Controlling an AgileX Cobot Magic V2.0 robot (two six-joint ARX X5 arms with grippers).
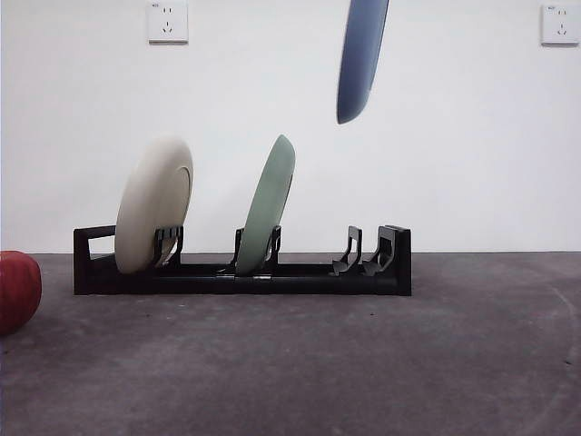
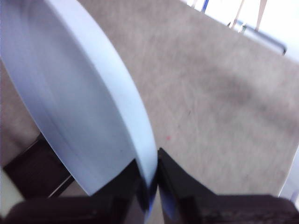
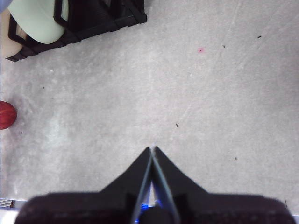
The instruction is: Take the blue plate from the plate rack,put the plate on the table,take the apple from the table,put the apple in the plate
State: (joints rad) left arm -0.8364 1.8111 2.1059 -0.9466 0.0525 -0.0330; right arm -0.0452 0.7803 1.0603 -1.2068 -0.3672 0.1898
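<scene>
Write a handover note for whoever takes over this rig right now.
Left end effector: shut on the rim of the large light-blue round plate, held edge-on in the air above the long black plastic plate rack.
Right end effector: shut, empty, above the dark grey table.
Red apple: on the table, beside the rack's end.
Done: plate out of rack.
Left: set plate on table, put apple in it.

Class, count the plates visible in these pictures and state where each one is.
3. The cream-white plate and the pale green plate stand in the plate rack; the blue plate hangs above it, held by the left gripper.
</scene>
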